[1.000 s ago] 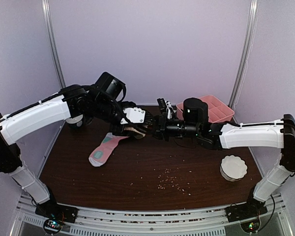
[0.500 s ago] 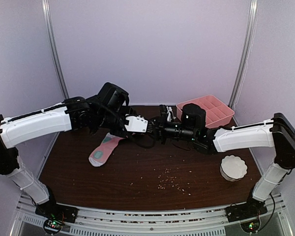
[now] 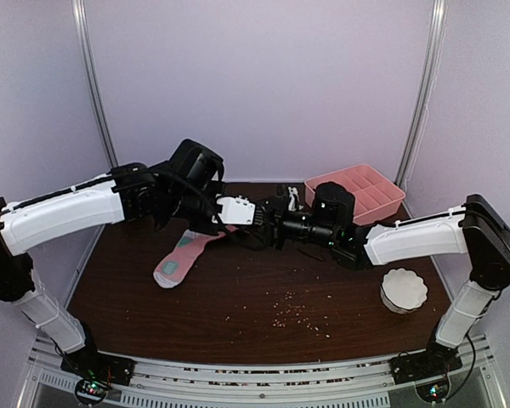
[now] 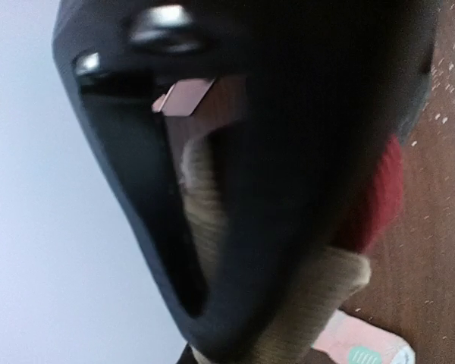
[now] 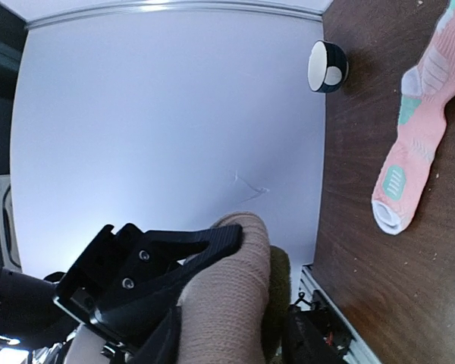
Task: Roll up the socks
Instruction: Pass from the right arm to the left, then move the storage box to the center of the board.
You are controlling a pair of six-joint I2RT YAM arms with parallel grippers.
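Observation:
The beige sock (image 4: 318,303), with its maroon part (image 4: 379,197), is held off the table between my two grippers. My left gripper (image 4: 205,288) is shut on a strip of it. In the right wrist view the bunched beige sock (image 5: 220,303) fills the gap of my right gripper (image 5: 265,280); whether those jaws still press it does not show. From above, the left gripper (image 3: 253,223) and right gripper (image 3: 270,228) meet tip to tip and hide this sock. The pink sock (image 3: 180,257) with mint patches lies flat on the table, left of centre, untouched.
A pink divided tray (image 3: 365,189) stands at the back right. A white ruffled bowl (image 3: 404,289) sits near the right arm. A dark bowl (image 5: 326,67) stands at the back left. Crumbs (image 3: 293,310) are scattered over the brown table's front middle.
My left gripper has closed onto the beige sock. The right gripper's jaws have widened. The pink sock has not moved.

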